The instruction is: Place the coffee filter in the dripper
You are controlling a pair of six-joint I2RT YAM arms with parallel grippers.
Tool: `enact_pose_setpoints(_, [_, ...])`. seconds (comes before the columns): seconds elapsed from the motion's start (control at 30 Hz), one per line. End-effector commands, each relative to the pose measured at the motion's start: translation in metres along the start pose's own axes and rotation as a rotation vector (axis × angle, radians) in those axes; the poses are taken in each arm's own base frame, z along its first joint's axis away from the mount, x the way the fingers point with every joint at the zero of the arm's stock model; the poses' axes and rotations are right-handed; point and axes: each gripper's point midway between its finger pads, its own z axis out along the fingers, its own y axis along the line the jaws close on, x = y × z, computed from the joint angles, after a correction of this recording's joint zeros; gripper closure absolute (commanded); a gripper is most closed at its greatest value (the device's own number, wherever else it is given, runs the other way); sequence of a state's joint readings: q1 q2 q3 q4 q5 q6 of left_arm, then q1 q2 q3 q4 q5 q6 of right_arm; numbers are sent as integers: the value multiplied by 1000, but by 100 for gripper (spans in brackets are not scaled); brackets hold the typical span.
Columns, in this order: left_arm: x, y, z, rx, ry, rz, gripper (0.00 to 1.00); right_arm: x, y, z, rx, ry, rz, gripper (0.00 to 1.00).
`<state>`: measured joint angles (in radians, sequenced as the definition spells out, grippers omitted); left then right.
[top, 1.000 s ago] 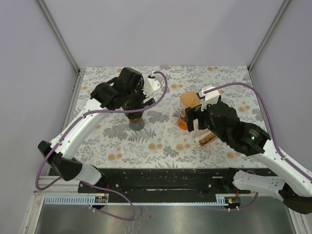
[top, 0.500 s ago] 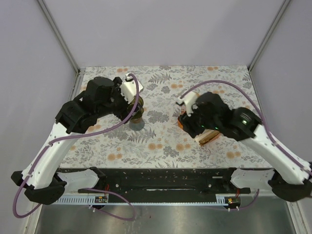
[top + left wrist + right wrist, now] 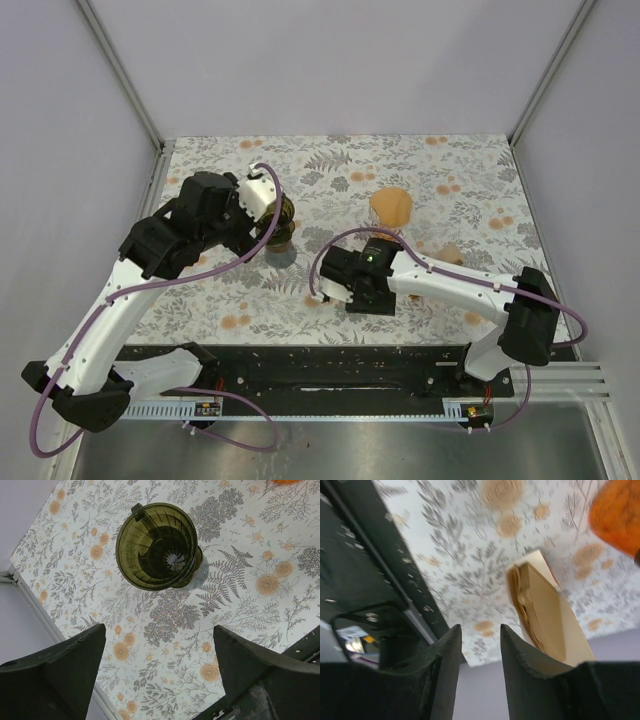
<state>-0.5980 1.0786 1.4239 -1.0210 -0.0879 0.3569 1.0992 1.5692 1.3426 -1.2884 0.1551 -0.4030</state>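
Below, ribbed translucent olive dripper (image 3: 159, 546)

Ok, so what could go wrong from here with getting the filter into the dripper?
The filters sit packed in a tight stack, so the right end effector might pinch several at once. The left end effector hangs open over the empty dripper, so it may block the approach.

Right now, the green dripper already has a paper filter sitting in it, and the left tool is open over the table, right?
Not quite. The dripper is empty: the left wrist view looks straight down into its ribbed bowl, and it holds nothing. The rest stands: the left tool is open over the table.
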Motion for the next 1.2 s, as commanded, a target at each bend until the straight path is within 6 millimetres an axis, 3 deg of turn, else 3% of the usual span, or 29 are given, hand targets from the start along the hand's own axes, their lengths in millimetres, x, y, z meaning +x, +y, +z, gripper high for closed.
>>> enact_pose_setpoints(0.0, [-12, 11, -5, -56, -60, -33, 8, 33, -35, 13, 223, 123, -101, 56])
enact_pose_setpoints(0.33, [-10, 10, -5, -58, -62, -29, 7, 20, -62, 55, 375, 143, -133, 58])
enact_pose_setpoints(0.5, [-12, 11, -6, -62, -69, -31, 7, 32, -63, 74, 344, 211, -151, 62])
enact_pose_setpoints(0.67, [-10, 10, -5, -58, -62, -29, 7, 43, -62, 73, 350, 195, -169, 61])
enact_pose_setpoints(0.77, [-13, 8, -4, -44, -68, -29, 7, 45, -72, 66, 414, 203, -152, 61])
enact_pose_setpoints(0.87, [-16, 6, -5, -24, -76, -30, 7, 28, -74, 49, 404, 119, -91, 62])
enact_pose_setpoints(1.03, [-21, 0, -9, 13, -96, -31, 7, 25, -65, 28, 382, 31, -105, 60])
enact_pose_setpoints(1.17, [-25, 0, -8, 20, -96, -34, 7, 10, -54, -8, 344, -134, -47, 58])
